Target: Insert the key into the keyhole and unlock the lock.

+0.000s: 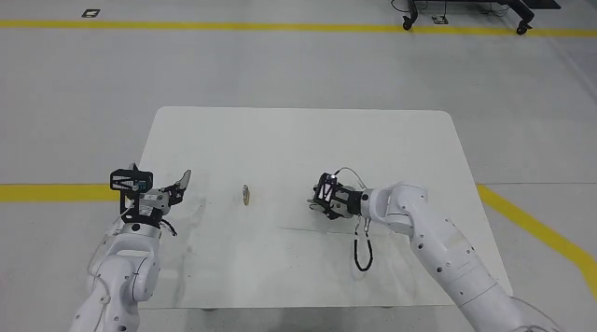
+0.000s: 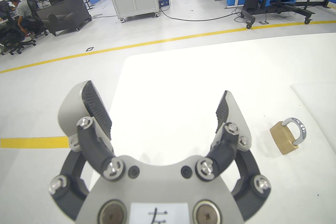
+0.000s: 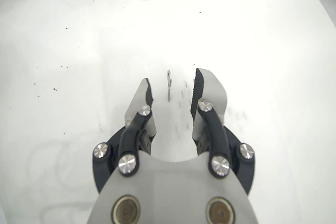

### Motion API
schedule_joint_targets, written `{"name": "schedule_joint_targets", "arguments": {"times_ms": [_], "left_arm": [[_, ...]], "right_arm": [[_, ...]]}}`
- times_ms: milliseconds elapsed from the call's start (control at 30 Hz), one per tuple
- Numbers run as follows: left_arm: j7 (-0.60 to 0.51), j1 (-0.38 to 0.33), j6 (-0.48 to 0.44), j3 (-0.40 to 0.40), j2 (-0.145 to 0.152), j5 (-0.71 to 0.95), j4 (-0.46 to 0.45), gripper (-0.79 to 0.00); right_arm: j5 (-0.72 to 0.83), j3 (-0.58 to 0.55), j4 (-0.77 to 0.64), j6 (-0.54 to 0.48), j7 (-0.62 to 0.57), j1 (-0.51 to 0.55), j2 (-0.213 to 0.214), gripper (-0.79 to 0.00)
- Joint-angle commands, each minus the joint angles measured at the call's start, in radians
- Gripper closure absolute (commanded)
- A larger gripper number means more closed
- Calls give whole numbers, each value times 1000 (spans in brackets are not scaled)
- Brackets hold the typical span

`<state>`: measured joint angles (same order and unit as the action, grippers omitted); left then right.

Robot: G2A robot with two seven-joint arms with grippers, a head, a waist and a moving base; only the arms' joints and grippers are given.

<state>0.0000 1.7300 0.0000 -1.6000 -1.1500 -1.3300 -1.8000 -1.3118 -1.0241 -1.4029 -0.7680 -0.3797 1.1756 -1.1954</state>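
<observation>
Silver key [image 3: 169, 85] between right fingers [image 3: 212, 89].

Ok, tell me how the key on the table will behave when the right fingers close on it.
The key looks thin and stands on edge on the table, so it will probably be light and stiff. Smooth metal may slide or pivot between the ribbed fingers.

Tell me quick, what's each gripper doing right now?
Left gripper: open, empty.
Right gripper: open, straddling the key, not gripping it.
</observation>
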Motion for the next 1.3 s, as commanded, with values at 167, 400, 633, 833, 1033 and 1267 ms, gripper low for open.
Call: {"name": "schedule_joint_targets", "arguments": {"times_ms": [167,400,633,833,1033,1267], "left_arm": [[0,0,0,0,0,0,0,-785],[0,0,0,0,0,0,0,-785],[0,0,0,0,0,0,0,-785],[0,0,0,0,0,0,0,-785],[0,0,0,0,0,0,0,-785],[0,0,0,0,0,0,0,-785]], "right_arm": [[-4,36,34,18,-11,-38,-8,-314],[-11,68,52,19,-1,-66,-15,0],[-10,48,41,2,56,-53,-7,0],[-30,25,0,-6,99,-26,5,0],[-52,14,-25,-23,136,-9,12,0],[-53,15,-32,-11,148,-2,12,0]]}}
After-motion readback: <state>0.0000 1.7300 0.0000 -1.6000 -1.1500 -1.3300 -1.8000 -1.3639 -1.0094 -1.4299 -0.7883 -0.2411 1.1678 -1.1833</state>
